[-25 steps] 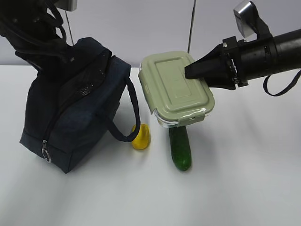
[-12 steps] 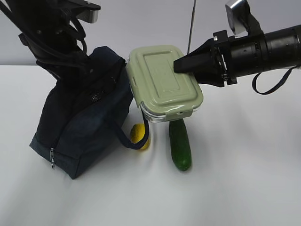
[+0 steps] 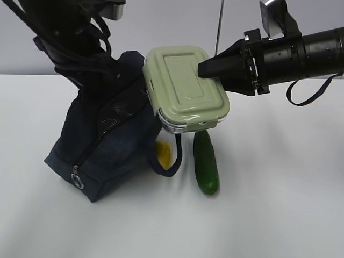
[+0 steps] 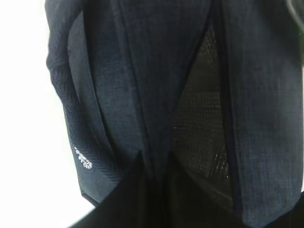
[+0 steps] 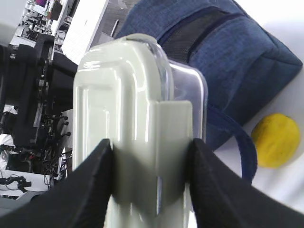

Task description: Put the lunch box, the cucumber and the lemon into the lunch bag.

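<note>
One lunch bag (image 3: 107, 145), one lunch box (image 3: 183, 88), one cucumber (image 3: 205, 161), one lemon (image 3: 163, 153).

Exterior camera is on my own side, looking down at a slant across the worktop (image 3: 279, 204). My left wrist camera sits very close to the bag (image 4: 156, 95), its fabric filling the frame. My right wrist camera looks along my claw (image 5: 151, 185) at the box (image 5: 137, 109). All three views share the bag.

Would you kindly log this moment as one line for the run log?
right tool: shut on box, held above table by bag | left tool: grips bag top | lemon, cucumber: on table
</note>
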`<action>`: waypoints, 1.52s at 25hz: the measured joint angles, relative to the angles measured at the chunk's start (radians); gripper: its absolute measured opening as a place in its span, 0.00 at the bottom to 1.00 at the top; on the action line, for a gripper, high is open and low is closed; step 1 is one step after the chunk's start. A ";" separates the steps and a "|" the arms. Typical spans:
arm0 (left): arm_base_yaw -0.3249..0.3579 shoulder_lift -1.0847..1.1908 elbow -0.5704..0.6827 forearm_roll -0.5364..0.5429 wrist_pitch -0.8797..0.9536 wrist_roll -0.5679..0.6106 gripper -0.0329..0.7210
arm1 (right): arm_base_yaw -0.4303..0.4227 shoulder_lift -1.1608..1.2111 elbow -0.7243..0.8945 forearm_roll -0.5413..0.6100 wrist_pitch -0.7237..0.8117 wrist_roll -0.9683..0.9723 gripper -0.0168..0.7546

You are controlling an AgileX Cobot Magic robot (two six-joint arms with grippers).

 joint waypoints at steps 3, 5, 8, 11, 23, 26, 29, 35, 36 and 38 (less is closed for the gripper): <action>0.000 0.001 -0.026 -0.030 0.000 -0.001 0.05 | 0.000 0.000 0.000 0.000 0.000 -0.005 0.48; 0.000 0.001 -0.047 -0.043 0.000 -0.001 0.05 | 0.000 0.000 0.000 0.001 0.000 -0.007 0.48; 0.000 0.001 -0.080 -0.059 0.003 -0.001 0.05 | 0.000 0.000 0.000 0.002 0.000 -0.015 0.48; 0.000 0.001 -0.101 -0.068 0.006 -0.002 0.05 | 0.000 0.000 0.000 0.004 0.000 -0.020 0.48; 0.000 0.001 -0.106 -0.117 0.019 -0.002 0.05 | 0.000 0.017 0.000 -0.011 0.000 -0.025 0.48; 0.000 0.001 -0.106 -0.121 0.019 -0.002 0.05 | 0.000 0.017 0.000 -0.030 0.000 -0.028 0.48; -0.002 0.001 -0.106 -0.127 0.019 -0.002 0.05 | 0.000 0.017 0.000 -0.039 0.000 -0.030 0.48; -0.003 0.001 -0.106 -0.142 0.019 0.004 0.05 | 0.000 0.037 0.000 -0.039 0.002 -0.030 0.48; -0.003 0.001 -0.106 -0.144 0.019 0.003 0.05 | 0.000 0.046 0.000 -0.039 0.002 -0.030 0.48; -0.003 0.001 -0.106 -0.144 0.019 0.003 0.05 | 0.003 0.060 0.000 -0.038 0.002 -0.030 0.48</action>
